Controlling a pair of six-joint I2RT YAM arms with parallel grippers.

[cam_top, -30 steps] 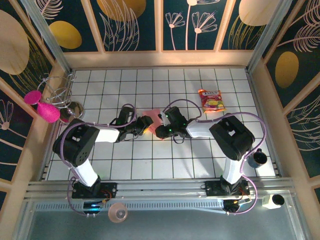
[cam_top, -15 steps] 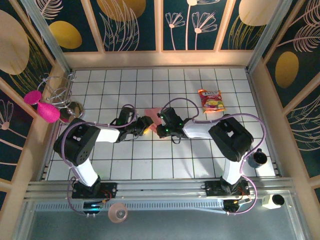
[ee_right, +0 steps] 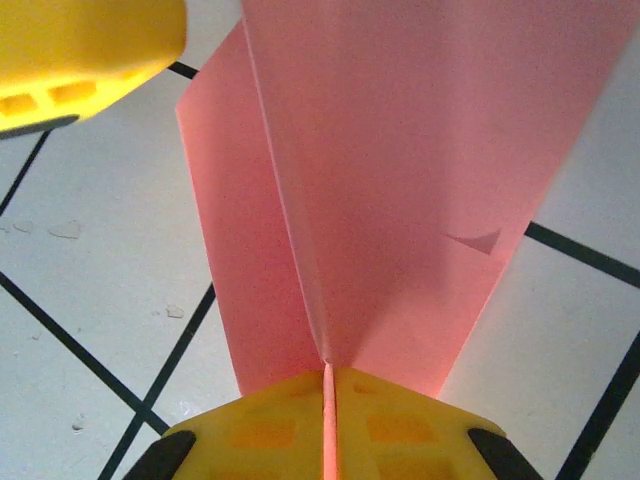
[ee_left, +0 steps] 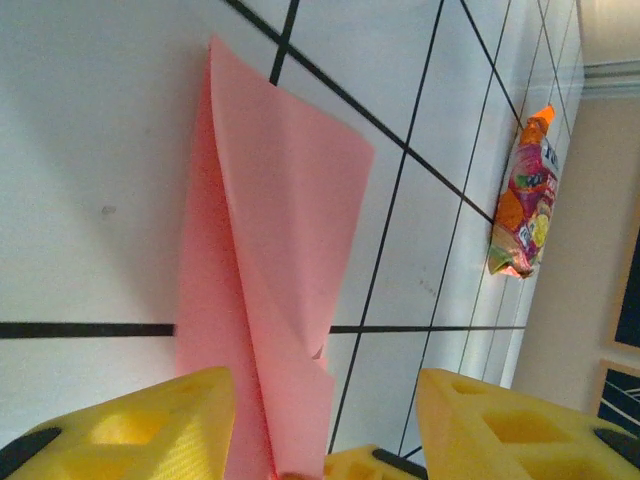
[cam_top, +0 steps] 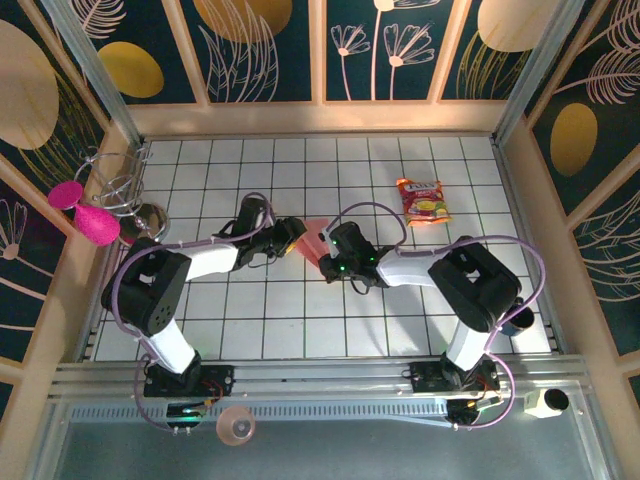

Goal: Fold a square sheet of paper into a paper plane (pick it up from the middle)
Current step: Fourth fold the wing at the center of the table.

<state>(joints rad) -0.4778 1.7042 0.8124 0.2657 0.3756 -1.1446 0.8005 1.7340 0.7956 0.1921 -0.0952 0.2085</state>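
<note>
At the middle of the white gridded tabletop point(cam_top: 270, 320), the salmon-pink folded sheet of paper point(cam_top: 314, 236), a pointed shape with a central ridge, sits between the two arms. The right pincer point(ee_right: 328, 400) is clenched on that ridge at the paper's narrower end. The ridge, its long axis, runs straight away from the closed tips toward the left arm. The left pincer point(ee_left: 320, 440) stands released, its yellow fingers point(ee_left: 130, 425) well apart with the paper passing between them, nearer one finger. Both arms are at the paper, but the right alone grips, so the next crease probably turns on the left closing across the ridge. Beyond lie a red-and-yellow snack packet point(cam_top: 424, 200), a wire rack point(cam_top: 115, 185) by the left wall and a dark mug point(cam_top: 515, 318) at the right edge, their contents too small to tell.
</note>
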